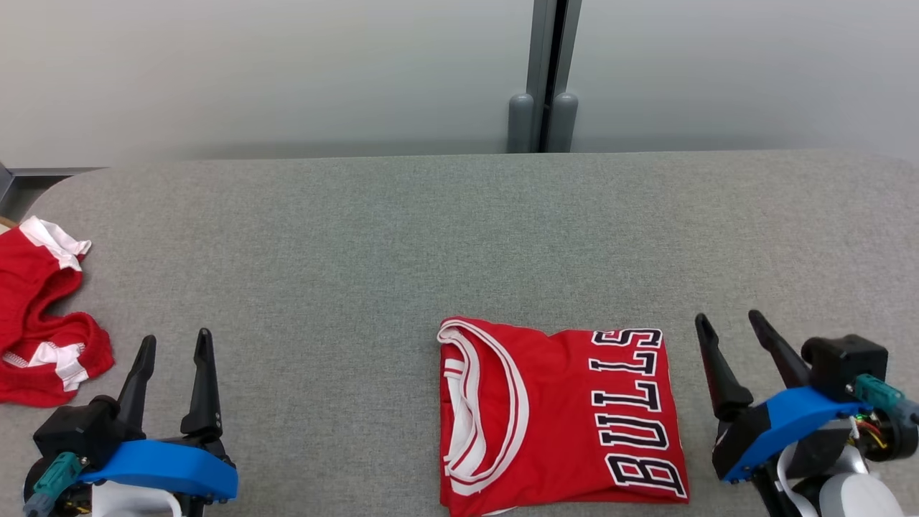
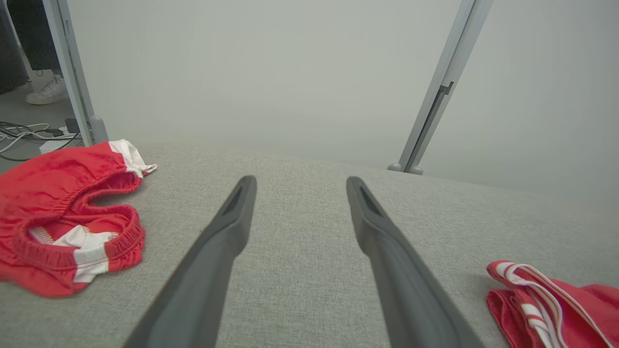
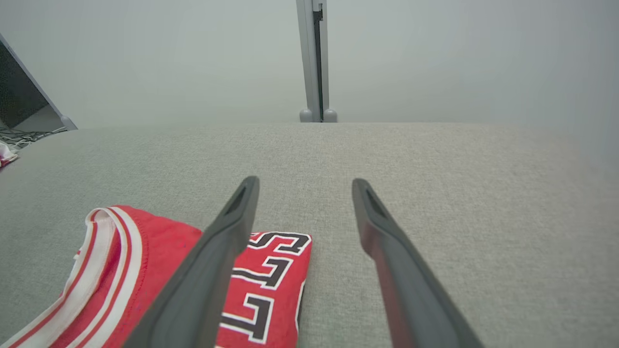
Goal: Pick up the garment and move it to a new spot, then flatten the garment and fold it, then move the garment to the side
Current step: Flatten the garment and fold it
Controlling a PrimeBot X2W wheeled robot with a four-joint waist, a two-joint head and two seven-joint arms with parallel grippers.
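Both arms rest low at the near edge of the grey surface (image 1: 359,237). The left gripper (image 1: 176,336) sits at 8 o'clock in the head view, fingers aimed at 12 o'clock and spread apart with nothing between them. The right gripper (image 1: 726,316) sits at 4 o'clock, tilted toward 11 o'clock, its fingers likewise spread and empty. The folded red jersey (image 1: 560,416) lies flat at 5 o'clock, just beside the right gripper, apart from it. Crumpled red shorts (image 1: 39,316) lie at 9 o'clock.
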